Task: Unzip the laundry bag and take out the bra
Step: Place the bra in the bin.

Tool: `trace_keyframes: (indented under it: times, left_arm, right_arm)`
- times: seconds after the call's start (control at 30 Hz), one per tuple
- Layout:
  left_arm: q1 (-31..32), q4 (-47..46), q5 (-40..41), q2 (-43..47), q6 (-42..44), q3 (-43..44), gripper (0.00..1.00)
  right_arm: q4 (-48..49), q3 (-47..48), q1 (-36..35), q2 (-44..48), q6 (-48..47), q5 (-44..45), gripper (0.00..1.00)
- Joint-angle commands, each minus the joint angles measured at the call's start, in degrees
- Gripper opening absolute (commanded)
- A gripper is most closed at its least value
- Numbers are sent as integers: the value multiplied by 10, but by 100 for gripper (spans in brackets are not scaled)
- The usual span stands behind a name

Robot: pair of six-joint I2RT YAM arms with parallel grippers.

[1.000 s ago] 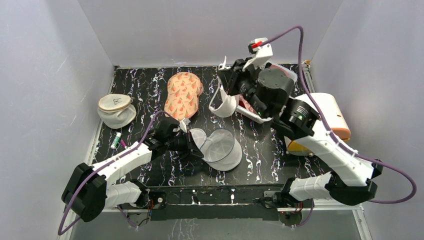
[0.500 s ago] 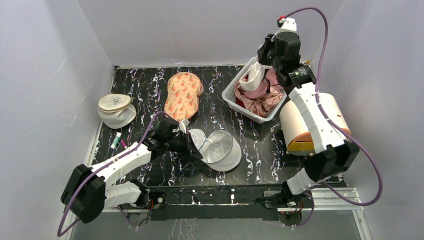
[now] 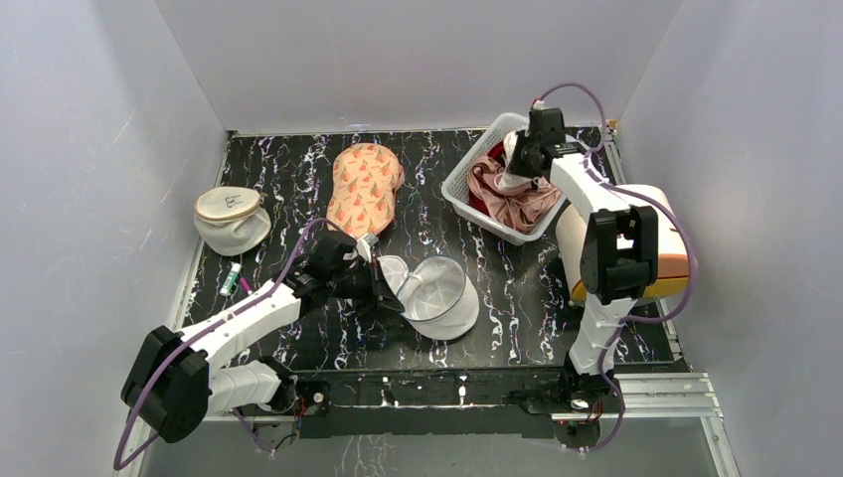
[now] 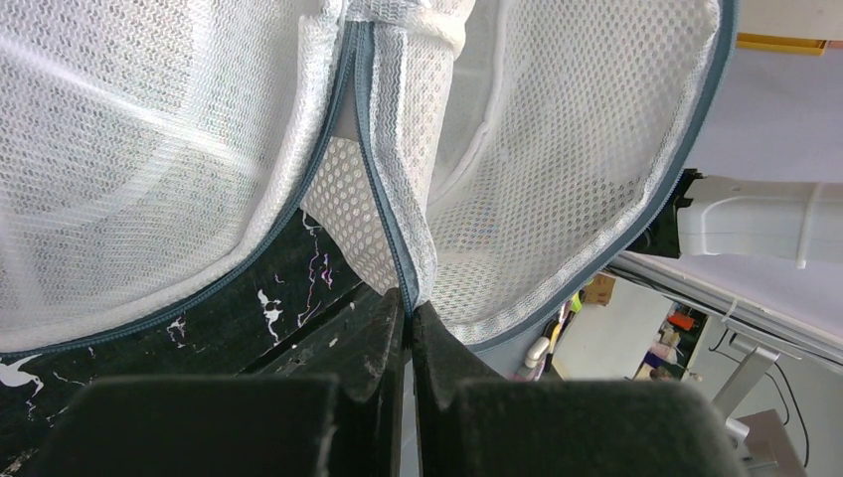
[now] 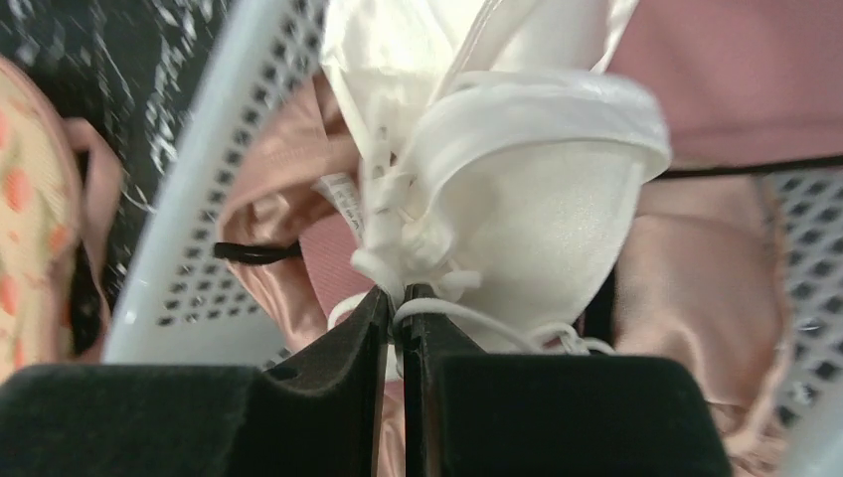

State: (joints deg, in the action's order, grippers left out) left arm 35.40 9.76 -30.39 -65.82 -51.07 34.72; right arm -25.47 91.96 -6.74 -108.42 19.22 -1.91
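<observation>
Black marbled table [image 3: 527, 308] stands inside plain grey walls. The laundry bag [image 3: 437, 295] lies near the front centre of this table. It is unzipped, and its two mesh halves are spread apart with the zip tape running along each rim.

The left gripper [image 4: 408, 298] meets the bag at its left edge. In the left wrist view, its jaws are closed to a narrow slit on the mesh seam where the two halves join. One half lies to the left of the fingertips and the other to the right.

The right gripper [image 5: 395, 293] reaches down into the white basket [image 3: 459, 177] at the far right of the table. Its jaws are nearly together and pinch the thin white straps of the bra [image 5: 527, 189]. In the right wrist view, the rounded cup sits just beyond the fingertips and slightly to their right. The bra is over the pink satin garment [image 3: 512, 207] that fills the basket. Whether the cup rests on the garment cannot be told. The bra is well apart from the laundry bag.

A second mesh pouch [image 3: 231, 217] with a cream top lies at the left side of the table. A peach-patterned pouch [image 3: 366, 184] lies far centre, between that pouch and the basket.
</observation>
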Motion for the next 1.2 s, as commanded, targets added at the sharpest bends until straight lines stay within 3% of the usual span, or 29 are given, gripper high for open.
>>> trace_keyframes:
  times: [0.0, 0.37, 0.6, 0.93, 1.17]
  left_arm:
    - [3, 8, -4, -4, 9, 29, 0]
    - [3, 1, -6, -26, 24, 36, 0]
    - [3, 4, 2, -25, 30, 41, 0]
    - [3, 2, 13, -31, 39, 40, 0]
    - [3, -3, 15, -48, 43, 54, 0]
  right_arm:
    - [-5, -14, -3, 2, 21, -42, 8]
    - [-22, -43, -3, 82, 15, -54, 45]
    - [-25, -91, -3, 180, 5, -86, 69]
    - [-12, -174, -16, 283, 22, -208, 86]
    - [-27, -210, -131, 324, 35, -196, 91]
